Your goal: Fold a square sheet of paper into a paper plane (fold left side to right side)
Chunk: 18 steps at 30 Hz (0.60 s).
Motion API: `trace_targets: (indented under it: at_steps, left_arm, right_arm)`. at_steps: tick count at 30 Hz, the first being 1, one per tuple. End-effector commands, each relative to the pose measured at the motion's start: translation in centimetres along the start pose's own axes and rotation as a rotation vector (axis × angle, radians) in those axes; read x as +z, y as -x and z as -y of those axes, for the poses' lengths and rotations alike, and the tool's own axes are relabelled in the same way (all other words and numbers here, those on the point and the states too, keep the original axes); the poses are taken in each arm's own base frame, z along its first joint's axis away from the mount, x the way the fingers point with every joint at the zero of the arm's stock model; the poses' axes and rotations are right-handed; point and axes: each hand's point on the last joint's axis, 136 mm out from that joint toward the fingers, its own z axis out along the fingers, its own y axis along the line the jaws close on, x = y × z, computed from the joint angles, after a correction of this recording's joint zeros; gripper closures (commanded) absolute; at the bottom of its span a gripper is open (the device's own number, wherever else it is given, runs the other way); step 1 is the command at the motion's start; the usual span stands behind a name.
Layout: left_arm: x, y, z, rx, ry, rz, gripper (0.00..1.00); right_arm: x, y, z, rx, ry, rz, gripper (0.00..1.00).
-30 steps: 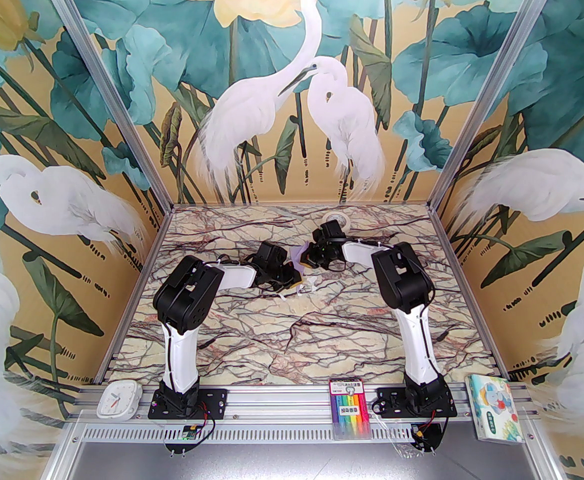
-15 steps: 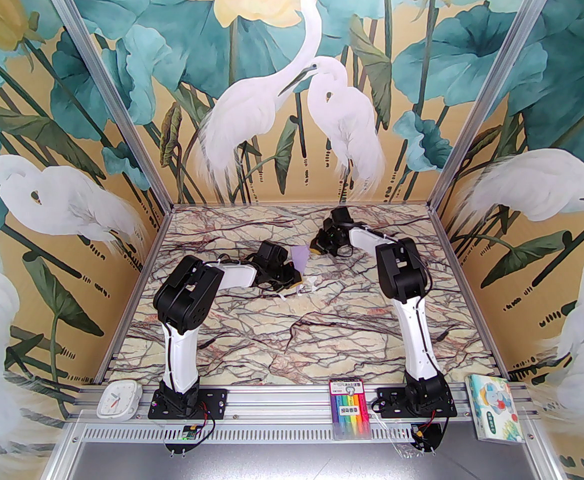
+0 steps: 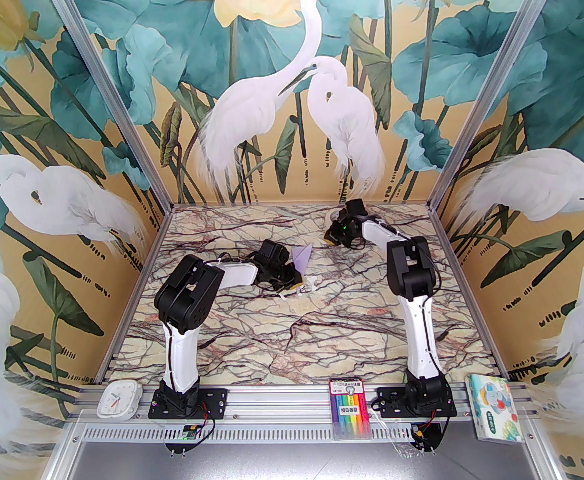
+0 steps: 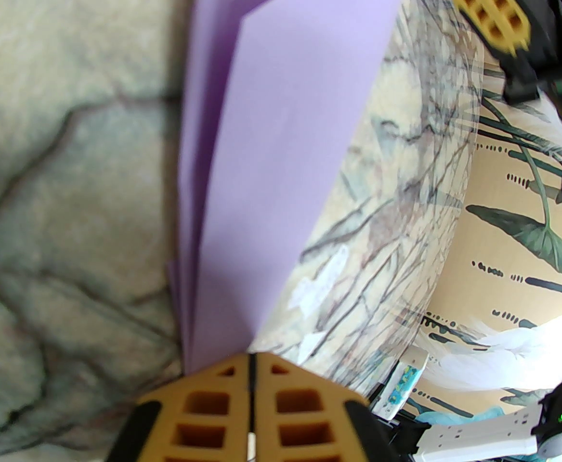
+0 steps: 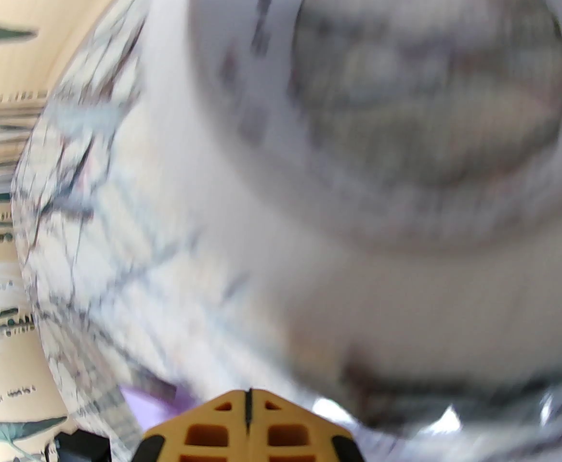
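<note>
Left gripper point(image 4: 251, 360) pinches the slim pale lavender folded paper plane point(image 4: 271, 137) by its end!
It stands mid-table. My call: align the edges before pressing any crease. The left wrist view reveals fanned layers, while the top view gives 1 small wedge. The right gripper point(image 5: 248, 397), closed and empty, faces a blurred white tape roll point(image 5: 213, 186).

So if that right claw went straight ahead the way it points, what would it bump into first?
Probably the white tape roll, looming right ahead of the right gripper in its wrist view, though blur hides the gap.
</note>
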Motion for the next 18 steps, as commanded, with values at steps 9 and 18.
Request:
trace_targets:
  at_steps: [9,18]
  left_arm:
    - [1.6,-3.8,-4.8,-0.080,0.143,-0.127,0.94]
    - [1.5,-4.1,-5.0,-0.084,0.147,-0.131,0.94]
  right_arm:
    - [1.9,-5.0,-5.3,-0.074,0.115,-0.062,1.00]
    - [4.7,-3.0,-0.3,-0.004,0.013,-0.051,1.00]
